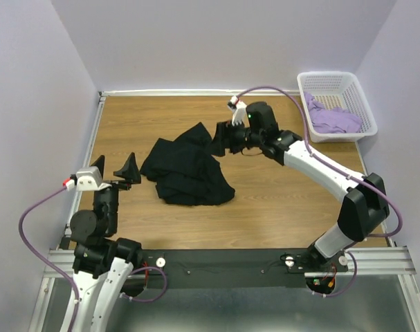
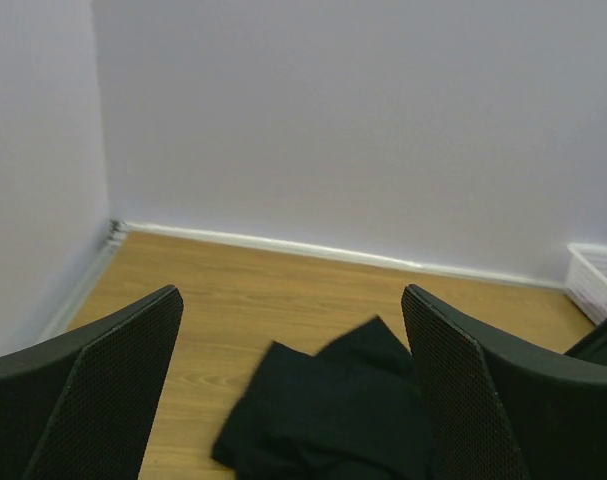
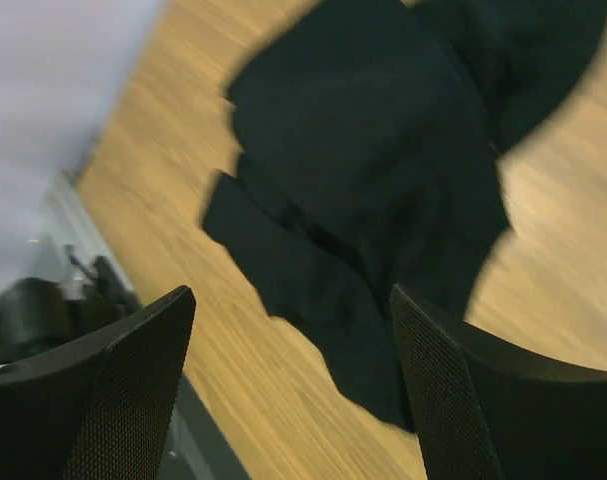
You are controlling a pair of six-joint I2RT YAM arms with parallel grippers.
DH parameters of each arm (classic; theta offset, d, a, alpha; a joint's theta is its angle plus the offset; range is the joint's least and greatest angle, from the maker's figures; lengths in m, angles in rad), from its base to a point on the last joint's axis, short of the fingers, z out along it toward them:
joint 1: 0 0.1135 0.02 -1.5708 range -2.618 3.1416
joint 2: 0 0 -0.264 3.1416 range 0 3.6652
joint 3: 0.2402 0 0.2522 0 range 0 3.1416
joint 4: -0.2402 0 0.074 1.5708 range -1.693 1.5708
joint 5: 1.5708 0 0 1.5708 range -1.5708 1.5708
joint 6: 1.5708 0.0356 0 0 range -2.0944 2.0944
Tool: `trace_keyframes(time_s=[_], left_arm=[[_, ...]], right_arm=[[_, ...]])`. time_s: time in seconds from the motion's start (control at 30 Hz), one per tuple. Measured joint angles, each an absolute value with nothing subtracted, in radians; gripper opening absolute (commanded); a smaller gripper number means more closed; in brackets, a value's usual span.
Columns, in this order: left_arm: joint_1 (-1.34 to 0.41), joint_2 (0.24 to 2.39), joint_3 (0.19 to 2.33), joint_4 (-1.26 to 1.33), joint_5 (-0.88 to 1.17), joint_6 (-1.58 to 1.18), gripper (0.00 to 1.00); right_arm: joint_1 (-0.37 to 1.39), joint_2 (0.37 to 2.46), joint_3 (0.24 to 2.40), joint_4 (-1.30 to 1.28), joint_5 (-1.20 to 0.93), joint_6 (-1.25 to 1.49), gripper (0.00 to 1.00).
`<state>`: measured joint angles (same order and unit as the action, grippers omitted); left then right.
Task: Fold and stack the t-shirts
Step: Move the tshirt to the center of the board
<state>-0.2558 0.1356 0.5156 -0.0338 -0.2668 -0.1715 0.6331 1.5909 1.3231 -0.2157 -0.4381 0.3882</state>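
A black t-shirt (image 1: 187, 168) lies crumpled in the middle of the wooden table. It also shows in the left wrist view (image 2: 333, 415) and the right wrist view (image 3: 373, 170). A lavender t-shirt (image 1: 332, 119) lies bunched in the white basket (image 1: 355, 88) at the back right. My left gripper (image 1: 128, 170) is open and empty, just left of the black shirt. My right gripper (image 1: 221, 139) is open and empty, at the shirt's back right edge, above the table.
The table is walled on the left, back and right. A metal rail (image 1: 230, 259) runs along the near edge between the arm bases. The basket's corner shows in the left wrist view (image 2: 595, 280).
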Motion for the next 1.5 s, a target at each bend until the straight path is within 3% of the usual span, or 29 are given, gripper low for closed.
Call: trace_keyframes(time_s=[0.2, 0.5, 0.93, 1.2, 1.4, 1.43, 1.5], left_arm=[[-0.256, 0.333, 0.565, -0.058, -0.156, -0.318, 0.99], [-0.315, 0.817, 0.62, -0.122, 0.038, -0.524, 0.96], [-0.729, 1.352, 0.961, -0.336, -0.105, -0.456, 0.95], [-0.8, 1.558, 1.01, -0.437, -0.139, -0.344, 0.91], [-0.807, 1.665, 1.051, -0.486, -0.176, -0.305, 0.69], [-0.809, 1.673, 1.055, -0.491, -0.181, -0.305, 0.69], [-0.813, 1.694, 1.059, -0.5, -0.195, -0.3, 0.53]], right_arm=[[0.627, 1.515, 1.153, -0.233, -0.303, 0.372, 0.84], [0.626, 1.47, 1.012, -0.228, -0.181, 0.332, 0.82], [0.59, 1.269, 0.826, -0.229, 0.065, 0.316, 0.78], [0.567, 1.188, 0.756, -0.23, 0.138, 0.332, 0.78], [0.567, 1.168, 0.73, -0.231, 0.142, 0.34, 0.77], [0.567, 1.167, 0.728, -0.231, 0.142, 0.341, 0.77], [0.567, 1.166, 0.726, -0.231, 0.142, 0.342, 0.77]])
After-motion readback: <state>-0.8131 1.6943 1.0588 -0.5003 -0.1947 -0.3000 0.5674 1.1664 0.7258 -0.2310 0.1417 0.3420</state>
